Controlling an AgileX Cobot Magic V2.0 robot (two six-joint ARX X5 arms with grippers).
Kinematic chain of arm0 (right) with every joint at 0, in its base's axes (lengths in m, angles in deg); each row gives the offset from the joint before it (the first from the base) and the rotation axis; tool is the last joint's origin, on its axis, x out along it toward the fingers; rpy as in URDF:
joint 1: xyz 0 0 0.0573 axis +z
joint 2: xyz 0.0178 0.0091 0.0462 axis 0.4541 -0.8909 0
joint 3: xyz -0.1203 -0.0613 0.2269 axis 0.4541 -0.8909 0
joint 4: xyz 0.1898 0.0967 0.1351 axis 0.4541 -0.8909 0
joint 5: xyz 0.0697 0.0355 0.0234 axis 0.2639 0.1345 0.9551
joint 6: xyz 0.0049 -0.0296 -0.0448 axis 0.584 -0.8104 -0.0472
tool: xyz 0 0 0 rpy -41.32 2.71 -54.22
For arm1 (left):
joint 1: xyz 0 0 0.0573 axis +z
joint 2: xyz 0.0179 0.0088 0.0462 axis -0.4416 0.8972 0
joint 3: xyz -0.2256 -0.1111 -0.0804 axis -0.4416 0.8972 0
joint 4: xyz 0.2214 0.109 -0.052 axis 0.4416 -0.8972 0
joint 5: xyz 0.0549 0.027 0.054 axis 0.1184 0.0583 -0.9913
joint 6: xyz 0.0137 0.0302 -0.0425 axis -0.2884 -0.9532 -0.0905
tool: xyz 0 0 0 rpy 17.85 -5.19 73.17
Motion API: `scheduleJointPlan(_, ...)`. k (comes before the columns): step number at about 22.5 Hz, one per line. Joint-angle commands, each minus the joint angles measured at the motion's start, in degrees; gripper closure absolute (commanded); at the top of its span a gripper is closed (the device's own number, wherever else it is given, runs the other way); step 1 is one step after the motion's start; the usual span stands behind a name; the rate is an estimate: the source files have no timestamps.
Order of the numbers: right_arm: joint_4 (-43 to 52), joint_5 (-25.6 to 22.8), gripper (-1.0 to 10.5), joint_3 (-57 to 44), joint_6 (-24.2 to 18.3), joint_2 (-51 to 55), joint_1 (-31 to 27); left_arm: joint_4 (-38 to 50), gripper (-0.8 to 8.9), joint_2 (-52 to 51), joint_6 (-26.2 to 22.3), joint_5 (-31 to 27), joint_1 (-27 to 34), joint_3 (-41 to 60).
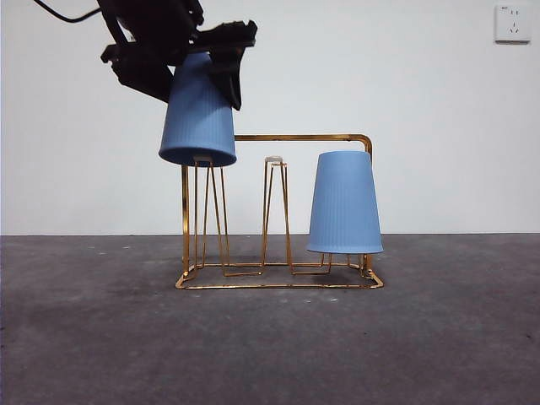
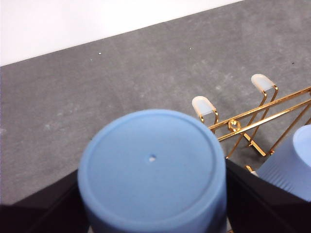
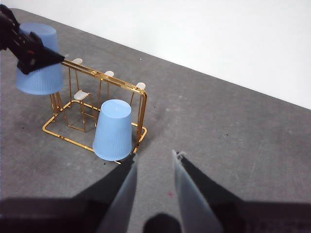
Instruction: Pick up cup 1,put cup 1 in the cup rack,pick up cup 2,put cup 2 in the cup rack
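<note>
My left gripper [image 1: 190, 63] is shut on a blue ribbed cup [image 1: 198, 110], held upside down with its rim right at the white tip of the left prong of the gold wire cup rack [image 1: 295, 137]. The left wrist view shows the cup's bottom [image 2: 152, 165] between the jaws, with the rack's prongs [image 2: 252, 116] beyond it. A second blue cup [image 1: 343, 202] sits upside down over the rack's right prong. My right gripper [image 3: 154, 160] is open and empty, above the table off the rack's right end, where rack [image 3: 68, 139] and both cups [image 3: 113, 128] show.
The rack's middle prong [image 1: 274, 160] stands bare between the two cups. The dark grey table [image 1: 270, 354] runs to a white wall with a socket [image 1: 512, 23] at the upper right.
</note>
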Motion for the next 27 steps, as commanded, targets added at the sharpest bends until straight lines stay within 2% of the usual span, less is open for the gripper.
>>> scheduleJointPlan(1,0.33,-0.02,8.2,0.35,0.68,0.04,0.00,1.22,8.20,1.22,0.94,0.07,0.17,0.48)
scheduleJointPlan(16,0.35,-0.02,8.2,0.35,0.63,0.04,0.00,-0.85,8.20,7.74,4.02,0.44,0.13,0.50)
scheduleJointPlan(18,0.37,-0.04,8.2,0.35,0.61,0.04,0.00,-1.95,8.20,7.82,5.25,0.44,0.09,0.50)
scheduleJointPlan(27,0.33,0.00,8.2,0.35,-0.28,0.04,0.02,-4.15,8.20,5.25,5.14,-0.28,-0.59,0.48)
